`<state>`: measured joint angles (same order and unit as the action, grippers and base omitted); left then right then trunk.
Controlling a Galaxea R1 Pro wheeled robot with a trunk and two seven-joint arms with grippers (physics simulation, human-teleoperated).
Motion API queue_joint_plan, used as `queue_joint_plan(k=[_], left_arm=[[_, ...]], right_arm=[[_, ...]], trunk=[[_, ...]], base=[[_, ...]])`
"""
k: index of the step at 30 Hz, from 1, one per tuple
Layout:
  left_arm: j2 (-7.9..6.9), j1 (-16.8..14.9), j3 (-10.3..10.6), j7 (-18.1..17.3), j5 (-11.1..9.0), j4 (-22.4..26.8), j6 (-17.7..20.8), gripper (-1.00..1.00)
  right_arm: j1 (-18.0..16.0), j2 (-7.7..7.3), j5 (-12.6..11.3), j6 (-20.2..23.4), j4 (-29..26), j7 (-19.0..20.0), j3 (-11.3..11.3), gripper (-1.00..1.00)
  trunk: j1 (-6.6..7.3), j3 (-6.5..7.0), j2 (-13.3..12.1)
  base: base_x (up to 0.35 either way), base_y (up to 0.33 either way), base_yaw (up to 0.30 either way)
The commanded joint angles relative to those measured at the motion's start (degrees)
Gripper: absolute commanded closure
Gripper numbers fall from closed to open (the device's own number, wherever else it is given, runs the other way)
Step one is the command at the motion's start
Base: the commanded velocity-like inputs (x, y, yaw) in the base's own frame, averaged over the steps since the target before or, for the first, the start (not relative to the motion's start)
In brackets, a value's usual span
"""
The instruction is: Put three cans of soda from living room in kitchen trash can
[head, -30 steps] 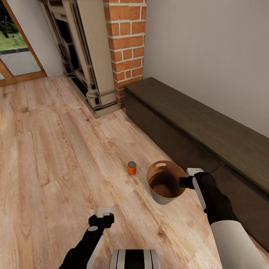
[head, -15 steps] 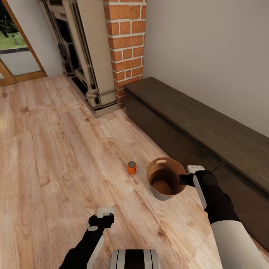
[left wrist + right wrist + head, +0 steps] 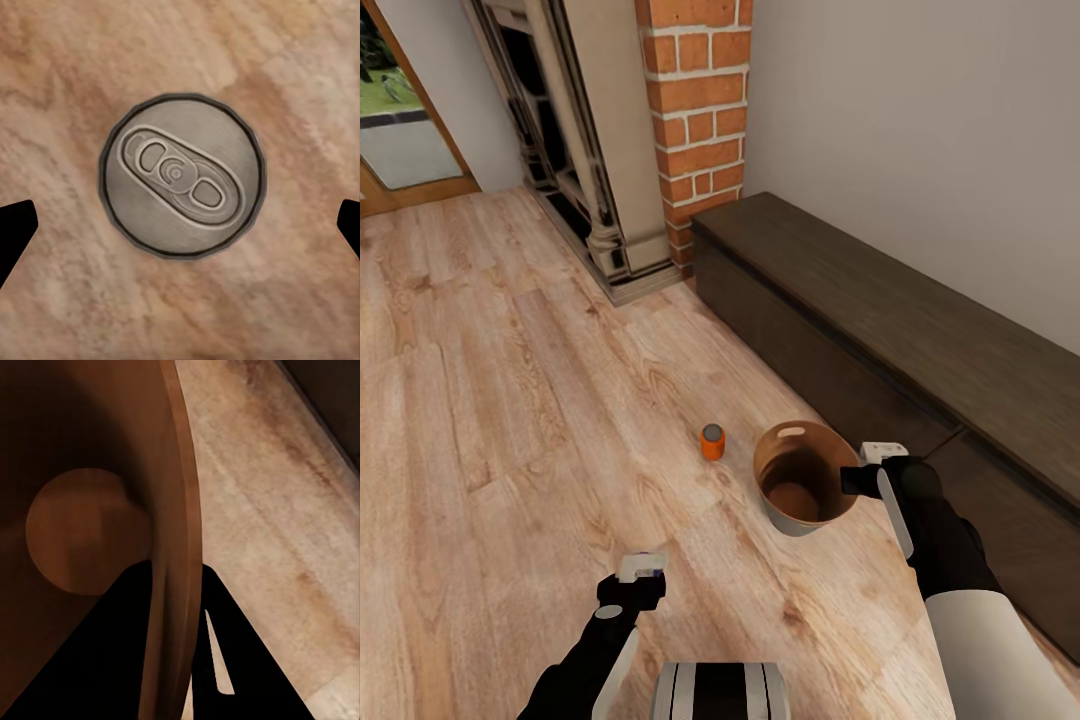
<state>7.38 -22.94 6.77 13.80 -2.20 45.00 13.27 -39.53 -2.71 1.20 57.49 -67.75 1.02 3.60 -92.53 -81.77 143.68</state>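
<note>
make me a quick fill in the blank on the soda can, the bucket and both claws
1. The right claw is shut on the rim of the ____.
2. The upright soda can on the floor beside the trash can has a body coloured ____.
3. The left claw is open, looking straight down on the grey ____ of a can.

Missing words: trash can; orange; top

Light: bright and even, soft daylight at the glass door [image 3: 400, 120].
Shadows: faint on the floor [image 3: 510, 400]; dark inside the tash can [image 3: 800, 485].
Sharpness: a bit soft and blurry; close wrist views look smeared.
</note>
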Motion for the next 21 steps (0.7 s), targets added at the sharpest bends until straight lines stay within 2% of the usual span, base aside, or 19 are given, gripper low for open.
queue_joint_plan(k=[1,8,21], left_arm=[[0.00,0.00,0.00,0.00,0.00,0.00,0.00,-1.00],[0.00,0.01,0.00,0.00,0.00,0.00,0.00,-1.00],[0.00,0.00,0.00,0.00,0.00,-0.02,0.00,-1.00]], right_arm=[[-0.02,0.00,-0.85,-0.01,-0.01,0.21,0.01,1.00],[-0.02,0.05,-0.85,-0.01,-0.01,0.21,-0.05,1.00],[-0.02,0.08,-0.85,-0.01,-0.01,0.21,-0.08,1.00]], trunk=[[0.01,0.00,0.00],[0.01,-0.01,0.00],[0.01,-0.63,0.00]], base=[[0.028,0.000,0.000],[0.153,0.000,0.000],[0.013,0.000,0.000]])
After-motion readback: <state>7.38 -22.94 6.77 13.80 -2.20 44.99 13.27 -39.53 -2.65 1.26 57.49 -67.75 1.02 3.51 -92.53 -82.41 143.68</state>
